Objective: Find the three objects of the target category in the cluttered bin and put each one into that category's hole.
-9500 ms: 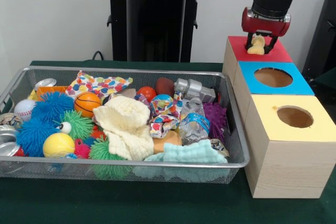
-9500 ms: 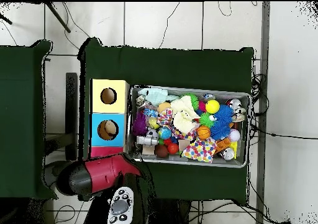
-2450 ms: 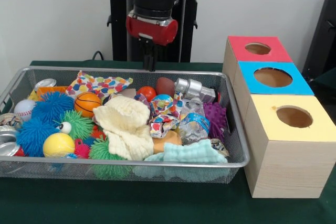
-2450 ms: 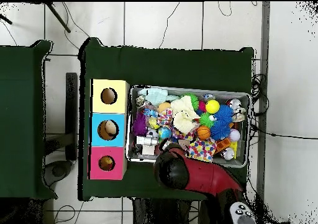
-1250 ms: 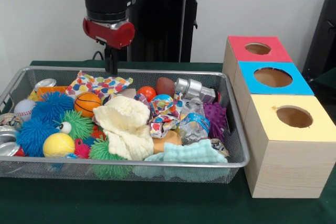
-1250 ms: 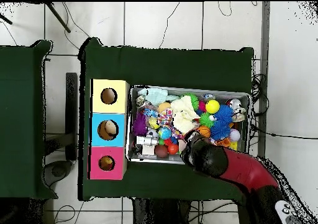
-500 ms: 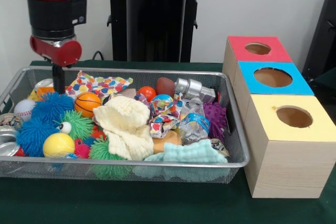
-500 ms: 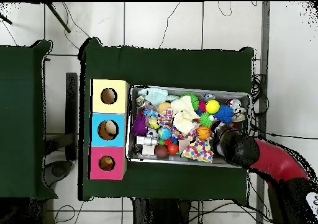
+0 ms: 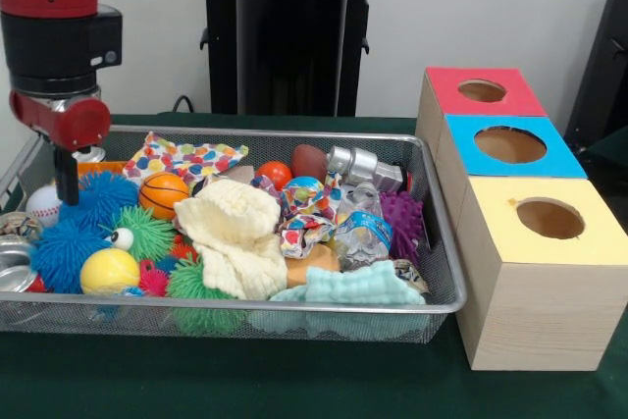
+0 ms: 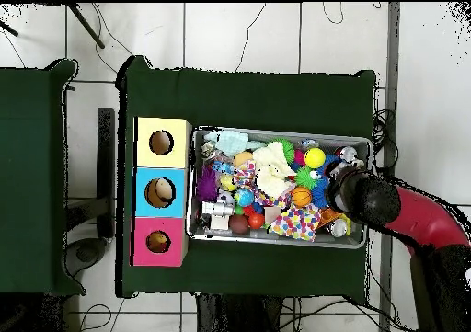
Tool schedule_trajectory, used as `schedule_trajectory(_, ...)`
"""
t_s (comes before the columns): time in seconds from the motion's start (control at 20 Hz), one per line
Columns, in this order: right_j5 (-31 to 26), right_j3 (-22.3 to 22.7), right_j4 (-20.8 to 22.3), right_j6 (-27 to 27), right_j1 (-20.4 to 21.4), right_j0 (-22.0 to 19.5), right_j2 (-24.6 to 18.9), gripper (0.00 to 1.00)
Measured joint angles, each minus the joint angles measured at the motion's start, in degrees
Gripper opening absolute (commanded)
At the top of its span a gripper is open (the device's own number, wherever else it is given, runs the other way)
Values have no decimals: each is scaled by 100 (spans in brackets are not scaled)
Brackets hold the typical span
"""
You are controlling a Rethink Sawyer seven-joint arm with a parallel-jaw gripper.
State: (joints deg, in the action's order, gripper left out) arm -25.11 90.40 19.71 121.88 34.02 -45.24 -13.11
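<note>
My gripper [image 9: 67, 191] hangs at the left end of the wire bin [image 9: 294, 132], its dark fingers together with nothing between them. Its tip is just above the gap between a white baseball [image 9: 43, 205] and a blue spiky ball [image 9: 102, 197]. Close by lie a small basketball [image 9: 163, 194], a green spiky ball with an eye [image 9: 145, 233] and a yellow ball [image 9: 108, 270]. In the overhead view the arm's wrist [image 10: 361, 196] covers the gripper at the bin's right end [image 10: 366, 163].
Three wooden boxes with round holes stand beside the bin: red top [image 9: 446, 95], blue top [image 9: 559, 159], yellow top [image 9: 491, 233]. Cream cloth [image 9: 235, 237], mint cloth [image 9: 358, 287], patterned fabric [image 9: 186, 159], crushed cans [image 9: 365, 166] and a purple spiky ball [image 9: 404, 221] fill the bin.
The gripper has left the red box, where it held a pale yellow object, and has swept across the back of the bin to its left end, staying at about the same height. It is now without a load.
</note>
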Motion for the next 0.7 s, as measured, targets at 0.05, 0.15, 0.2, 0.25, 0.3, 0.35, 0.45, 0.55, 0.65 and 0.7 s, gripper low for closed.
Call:
schedule_trajectory(0.05,0,-46,22,0,-38,0,-3,0)
schedule_trajectory(0.15,0,-140,74,0,-126,-1,-7,0)
schedule_trajectory(0.2,0,-205,114,0,-203,-2,-7,0)
schedule_trajectory(0.25,0,-275,167,0,-301,-2,-7,0)
schedule_trajectory(0.3,1,-303,189,0,-344,-3,-7,0)
schedule_trajectory(0.35,1,-347,226,0,-416,-3,-7,0)
schedule_trajectory(0.45,2,-407,295,0,-552,-3,-7,0)
schedule_trajectory(0.55,2,-427,382,0,-687,-3,-7,0)
schedule_trajectory(0.65,14,-431,463,0,-816,-1,-7,0)
schedule_trajectory(0.7,30,-440,502,0,-890,0,-7,0)
